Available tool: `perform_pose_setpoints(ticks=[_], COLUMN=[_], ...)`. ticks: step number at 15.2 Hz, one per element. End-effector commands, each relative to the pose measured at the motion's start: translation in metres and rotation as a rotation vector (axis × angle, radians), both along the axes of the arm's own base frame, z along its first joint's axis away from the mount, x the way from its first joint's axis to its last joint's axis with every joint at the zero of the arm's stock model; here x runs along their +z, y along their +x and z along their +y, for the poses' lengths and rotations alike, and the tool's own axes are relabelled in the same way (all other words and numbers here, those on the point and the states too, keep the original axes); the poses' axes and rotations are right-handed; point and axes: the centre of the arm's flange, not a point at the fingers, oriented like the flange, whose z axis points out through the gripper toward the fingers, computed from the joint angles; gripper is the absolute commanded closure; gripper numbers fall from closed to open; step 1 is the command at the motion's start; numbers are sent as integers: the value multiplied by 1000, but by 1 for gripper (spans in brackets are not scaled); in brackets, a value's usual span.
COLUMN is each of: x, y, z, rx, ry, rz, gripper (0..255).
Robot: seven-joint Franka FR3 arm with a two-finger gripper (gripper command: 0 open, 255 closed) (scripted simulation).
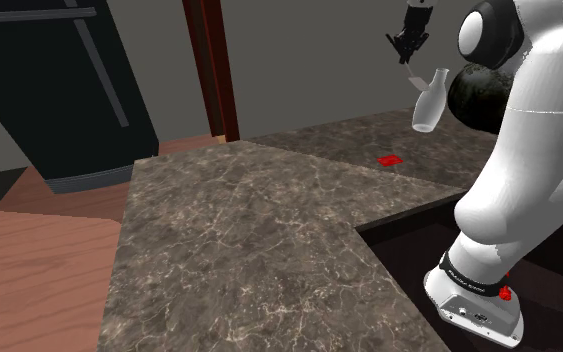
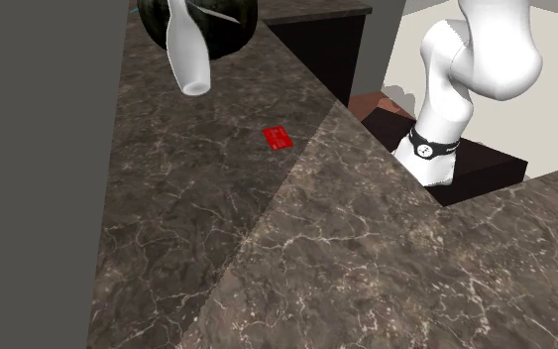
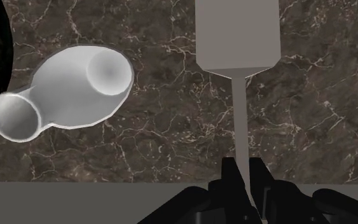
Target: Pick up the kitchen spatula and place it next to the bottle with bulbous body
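Dark marbled stone worktop: carries bottle | white Franka arm: reaches toward 11 o'clock, shoulder view | white bulbous bottle: 5 o'clock of pincer, shoulder view | grey flat-bladed spatula: aloft, blade apart from bottle | black pincer: clenched on spatula's thin handle | small red square: on worktop, 7 o'clock of bottle.

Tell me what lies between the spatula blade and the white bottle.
Nothing stands there. In the wrist view only bare dark marbled counter shows between the spatula, clasped in the gripper, and the bottle.
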Motion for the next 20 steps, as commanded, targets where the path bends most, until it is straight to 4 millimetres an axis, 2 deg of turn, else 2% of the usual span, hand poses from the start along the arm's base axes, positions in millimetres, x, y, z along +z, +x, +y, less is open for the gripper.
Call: perform_pose_setpoints(ticks=[1,20], x=[-10,-111], y=[0,0], z=[0,0], rx=[0,0], ry=[0,0], rz=[0,0], gripper=[255,255])
